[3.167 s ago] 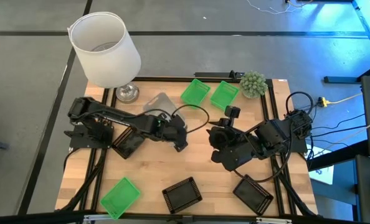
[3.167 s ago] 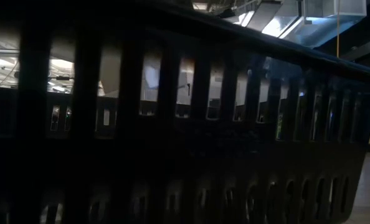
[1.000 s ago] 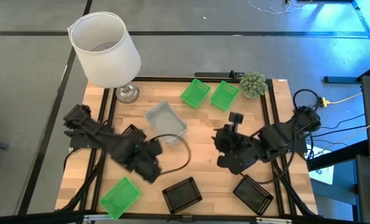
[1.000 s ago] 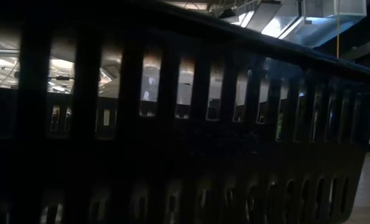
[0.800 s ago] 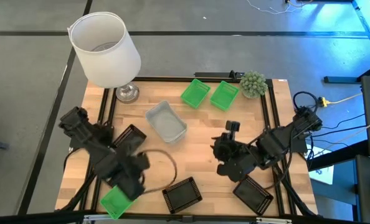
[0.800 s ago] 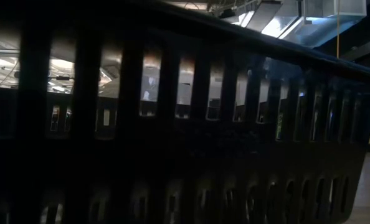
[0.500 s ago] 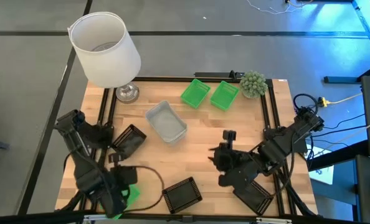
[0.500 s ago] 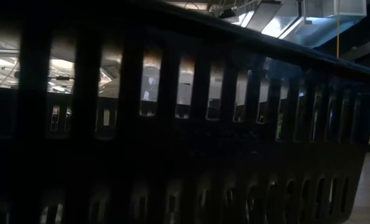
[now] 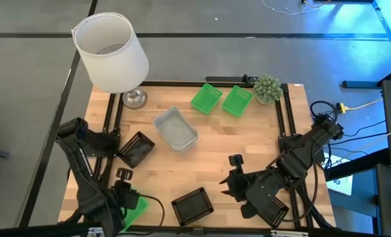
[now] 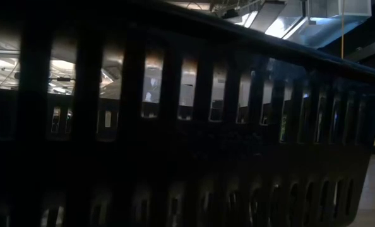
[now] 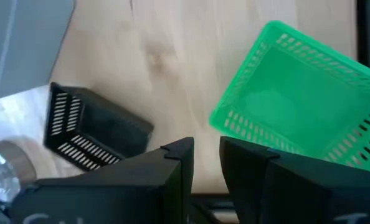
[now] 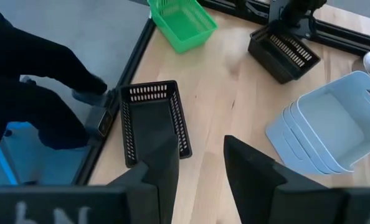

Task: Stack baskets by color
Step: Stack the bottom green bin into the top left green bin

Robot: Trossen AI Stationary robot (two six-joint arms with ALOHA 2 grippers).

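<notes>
Left arm has swung from the middle of the worktop to its near-left corner; the left gripper point(image 9: 123, 191) now hangs over the lone green basket point(image 9: 135, 205) there. The grey-white baskets point(image 9: 176, 128) it left behind sit nested as one stack, left of centre, so grey looks finished and green is probably next.

Left jaws stand slightly apart and empty; in the left wrist view the green basket point(image 11: 300, 109) lies just beyond the fingertips point(image 11: 179, 152), not between them.

Right gripper point(image 9: 235, 184) has dropped toward the near edge, between two black baskets point(image 9: 192, 205) and point(image 9: 269, 205). Its jaws are parted and empty, one black basket point(image 12: 154, 121) just ahead.

Two green baskets point(image 9: 222, 99) wait at the far edge; a third black basket point(image 9: 135, 149) lies by the left edge.
</notes>
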